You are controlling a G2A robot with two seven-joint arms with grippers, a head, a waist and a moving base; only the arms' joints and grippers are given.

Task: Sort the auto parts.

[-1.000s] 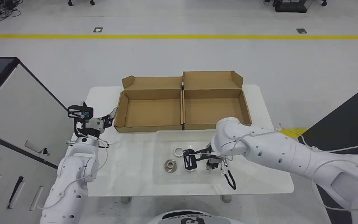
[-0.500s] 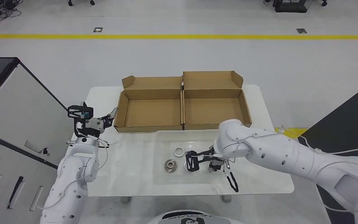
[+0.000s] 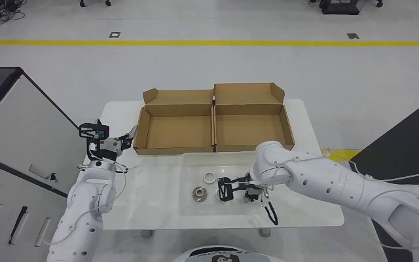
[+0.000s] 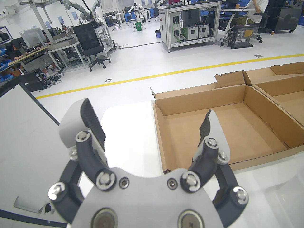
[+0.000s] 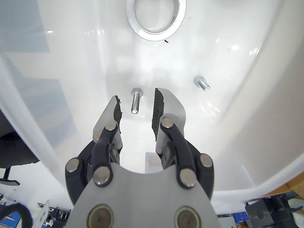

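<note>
Right gripper (image 5: 137,97) angles down into the white plastic tray (image 5: 71,55), fingers parted astride a small silver hex bolt (image 5: 135,103)

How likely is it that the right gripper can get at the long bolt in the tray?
Likely yes: the open right gripper straddles the long bolt, and nothing lies between them.

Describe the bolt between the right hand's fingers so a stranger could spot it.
Look in the white tray in front of the cardboard boxes. Near a wide metal ring, the long bolt lies between the open fingers of the right hand. Unlike the short bolt nearby, it has a long shank.
</note>
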